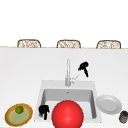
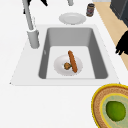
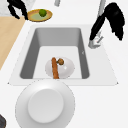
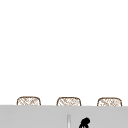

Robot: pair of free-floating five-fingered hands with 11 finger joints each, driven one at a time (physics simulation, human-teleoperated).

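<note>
My right hand [image 1: 83, 67] hangs behind the sink, just right of the tall faucet [image 1: 68, 71], its fingers pointing down toward the faucet's lever [image 1: 75, 77]. In the right side view the right hand [image 3: 113, 19] reaches down beside the lever [image 3: 97, 42]; I cannot tell whether it touches. The left hand [image 1: 44, 111] hovers over the sink's front left corner with relaxed fingers drooping and nothing in it, near a woven plate [image 1: 10, 117] bearing a lime [image 1: 19, 109]. Inside the sink [image 2: 100, 62] a small white plate [image 2: 60, 70] holds a sausage [image 2: 72, 61] and a brown lump [image 2: 67, 66].
A big red ball [image 1: 67, 115] covers the sink's front edge in the front view. A white dinner plate [image 1: 109, 104] and a dark jar [image 1: 123, 116] sit on the counter to the right. Three wicker chairs [image 1: 68, 44] stand behind the counter.
</note>
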